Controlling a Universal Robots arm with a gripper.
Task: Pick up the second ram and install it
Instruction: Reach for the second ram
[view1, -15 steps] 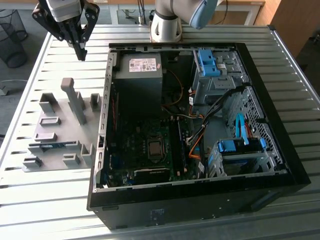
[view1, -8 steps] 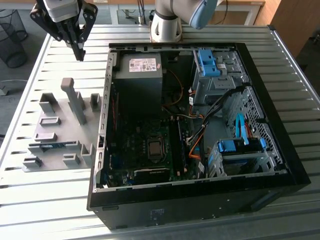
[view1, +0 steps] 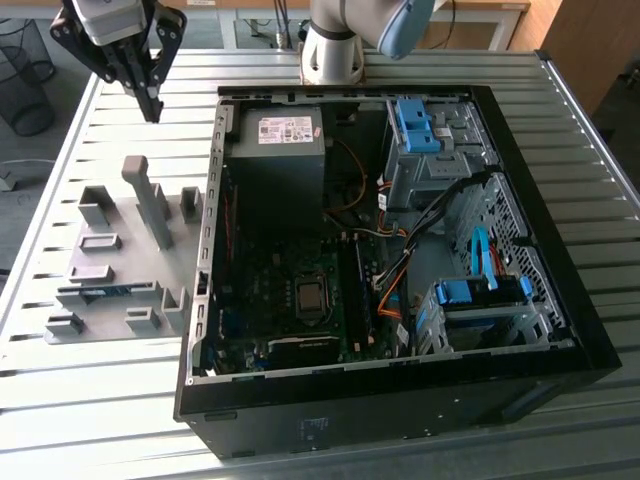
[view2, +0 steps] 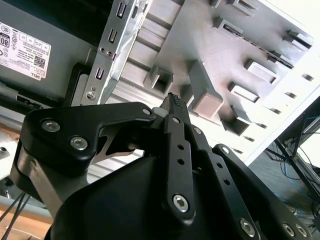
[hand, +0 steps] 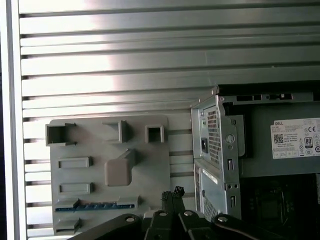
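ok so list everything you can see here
second ram: one, blue, in the fixture plate
fixture plate: one, grey, on the table at the exterior view's left of the case
computer case: one, black, open, on the table
motherboard: one, green, inside the case
power supply: one, grey, inside the case
table: one, silver, slatted
arm: one, pale grey, beyond the case
gripper: one, black, above the table, fingers shut, empty

The second ram (view1: 95, 292) lies in fixture (view1: 130, 262) beside case (view1: 420, 400)
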